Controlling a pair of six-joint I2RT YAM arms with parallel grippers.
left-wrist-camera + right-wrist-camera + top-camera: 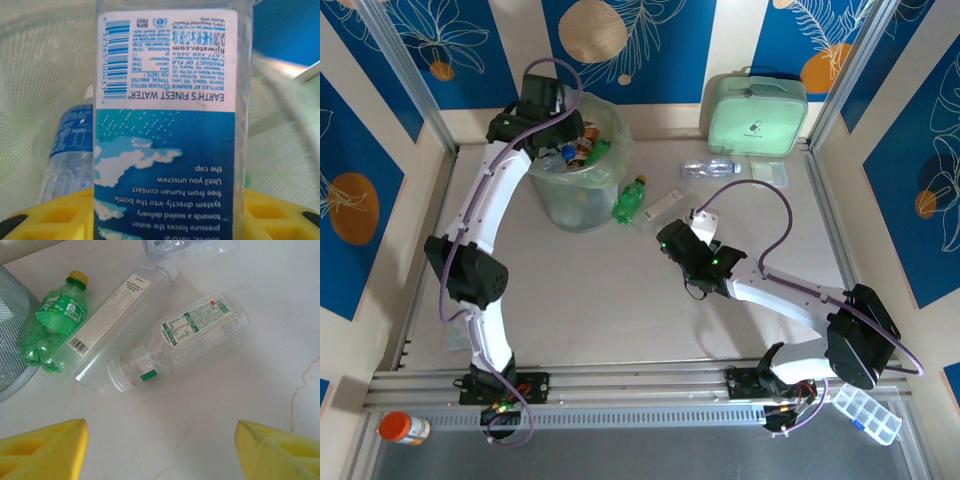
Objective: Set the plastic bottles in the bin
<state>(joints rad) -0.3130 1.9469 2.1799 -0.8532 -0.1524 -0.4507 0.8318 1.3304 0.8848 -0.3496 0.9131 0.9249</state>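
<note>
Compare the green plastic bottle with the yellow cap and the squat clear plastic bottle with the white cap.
The green bottle has a yellow cap; the squat clear bottle a white one. The green bottle's base is crumpled; the clear bottle looks uncrushed. Seen from the right wrist, the green bottle's cap points away, the clear bottle's nearer. Both lie sideways on the table.

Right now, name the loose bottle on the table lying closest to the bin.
The green bottle with the yellow cap, right beside the bin; the clear bottles lie farther off.
</note>
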